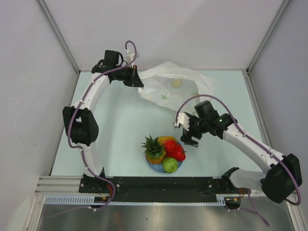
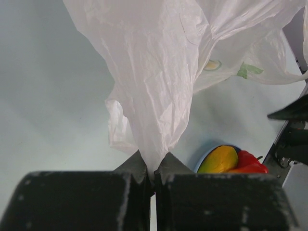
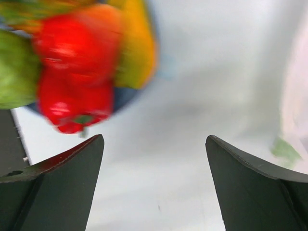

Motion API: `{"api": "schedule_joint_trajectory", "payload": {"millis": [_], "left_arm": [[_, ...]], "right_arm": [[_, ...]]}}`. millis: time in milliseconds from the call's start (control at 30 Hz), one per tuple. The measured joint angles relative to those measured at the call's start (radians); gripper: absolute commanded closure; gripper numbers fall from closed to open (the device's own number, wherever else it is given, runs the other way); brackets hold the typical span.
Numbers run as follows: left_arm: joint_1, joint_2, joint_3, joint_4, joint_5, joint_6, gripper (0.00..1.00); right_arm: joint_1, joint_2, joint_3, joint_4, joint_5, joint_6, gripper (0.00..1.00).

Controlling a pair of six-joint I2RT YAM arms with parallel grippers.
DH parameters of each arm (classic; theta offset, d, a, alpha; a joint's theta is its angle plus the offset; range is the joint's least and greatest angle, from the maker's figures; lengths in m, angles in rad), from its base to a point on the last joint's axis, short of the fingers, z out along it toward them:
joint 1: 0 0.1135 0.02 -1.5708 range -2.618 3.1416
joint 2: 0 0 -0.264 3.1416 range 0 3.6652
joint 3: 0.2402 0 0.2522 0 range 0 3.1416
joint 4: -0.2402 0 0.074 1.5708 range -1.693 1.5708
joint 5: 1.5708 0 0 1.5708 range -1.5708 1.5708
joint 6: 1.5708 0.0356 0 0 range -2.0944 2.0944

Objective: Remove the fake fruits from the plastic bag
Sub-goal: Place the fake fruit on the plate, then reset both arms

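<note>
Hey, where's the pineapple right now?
In the top view the pineapple sits on the left of the blue plate, near the table's front edge, with the red piece on its right and the green ball at its near right.

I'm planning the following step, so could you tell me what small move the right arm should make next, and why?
Probably lift the right gripper clear of the plate: its jaws are open and empty, the fruits lie piled on it, and the left gripper holds the plastic bag pinched.
</note>
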Motion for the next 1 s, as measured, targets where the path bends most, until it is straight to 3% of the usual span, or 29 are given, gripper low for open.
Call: {"api": "schedule_joint_trajectory", "payload": {"millis": [33, 100, 133, 367, 467, 667, 867, 1000], "left_arm": [[-0.002, -0.005, -0.001, 0.000, -0.002, 0.002, 0.89], [-0.005, -0.018, -0.011, 0.001, -0.012, 0.010, 0.55], [-0.010, -0.030, -0.024, 0.001, -0.024, 0.011, 0.01], [-0.084, -0.090, -0.045, -0.013, -0.158, 0.043, 0.00], [-0.108, -0.131, -0.035, -0.026, -0.237, 0.069, 0.00], [-0.087, -0.311, -0.052, -0.024, -0.389, 0.138, 0.00], [-0.017, -0.553, -0.283, 0.045, -0.483, 0.145, 0.00], [-0.019, -0.594, -0.480, 0.078, -0.531, 0.127, 0.00]], "right_arm": [[-0.040, 0.003, 0.003, 0.005, 0.000, 0.013, 0.09], [-0.119, 0.021, 0.017, 0.029, -0.001, 0.054, 0.08], [-0.162, 0.037, 0.031, 0.040, -0.004, 0.085, 0.08], [-0.384, 0.105, 0.113, 0.144, -0.041, 0.320, 0.05], [-0.413, 0.092, 0.127, 0.166, -0.046, 0.406, 0.00], [-0.444, 0.007, 0.151, 0.195, 0.018, 0.550, 0.00], [-0.459, -0.025, 0.177, 0.187, 0.160, 0.669, 0.00], [-0.523, -0.028, 0.170, 0.155, 0.193, 0.731, 0.00]]}}
